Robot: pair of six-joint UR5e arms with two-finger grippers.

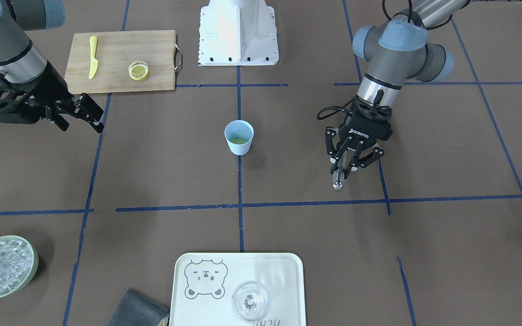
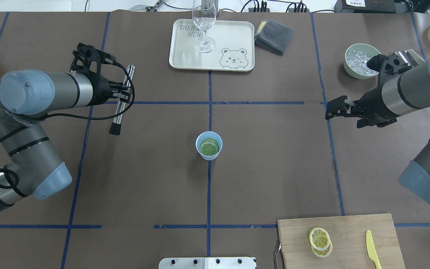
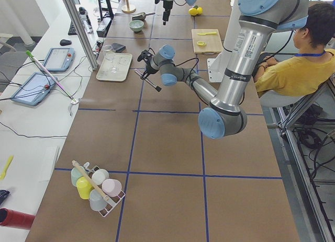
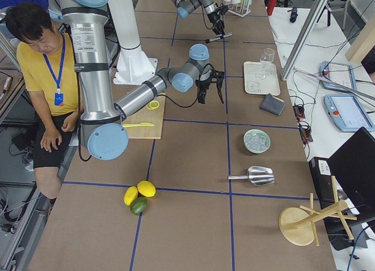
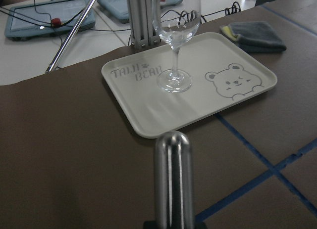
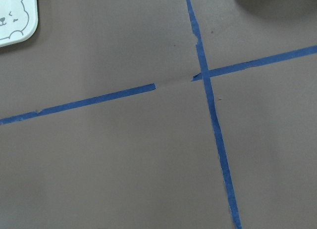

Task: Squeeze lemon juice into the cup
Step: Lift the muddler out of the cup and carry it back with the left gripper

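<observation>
The light blue cup [image 1: 239, 137] stands at the table's middle, also in the overhead view [image 2: 209, 145], with a green citrus slice inside. The lemon [image 1: 138, 70], a round yellow cut piece, lies on the wooden cutting board [image 1: 120, 59], also in the overhead view [image 2: 320, 241]. My left gripper [image 1: 340, 174] is shut on a metal rod [image 2: 121, 101] and hovers well to the side of the cup; the rod pokes up into the left wrist view [image 5: 172, 179]. My right gripper [image 1: 82, 128] is open and empty above the table, between the board and the bowl of ice.
A yellow plastic knife [image 1: 93, 56] lies on the board beside the lemon. A cream tray [image 1: 283, 271] holds a clear glass [image 1: 250, 301]. A green bowl of ice [image 1: 34, 267] and a grey cloth [image 1: 138, 312] sit along the far edge.
</observation>
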